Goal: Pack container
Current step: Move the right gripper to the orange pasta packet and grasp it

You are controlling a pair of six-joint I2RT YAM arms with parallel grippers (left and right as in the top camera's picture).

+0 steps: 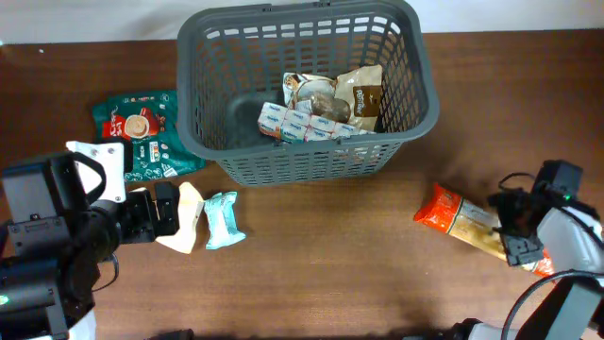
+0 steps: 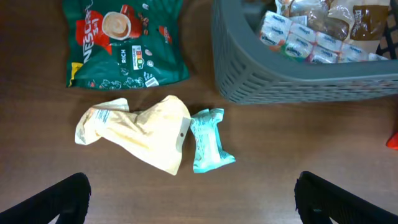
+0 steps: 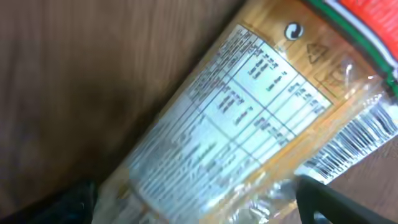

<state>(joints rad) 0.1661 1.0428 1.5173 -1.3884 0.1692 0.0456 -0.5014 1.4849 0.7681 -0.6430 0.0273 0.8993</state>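
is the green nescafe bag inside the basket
No, the green Nescafe bag lies on the table outside the basket.

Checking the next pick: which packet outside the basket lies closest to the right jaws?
The orange-and-clear packet, directly under those jaws, right of the basket. The green packet, cream pouch and teal packet all lie on the left.

Brown table (image 1: 330,260), pale edge beyond
I am looking down on dark wood grain that is filling nearly all my view; a pale white strip (image 1: 85,17) is showing past the far edge, and soft, even light is lying across the surface.
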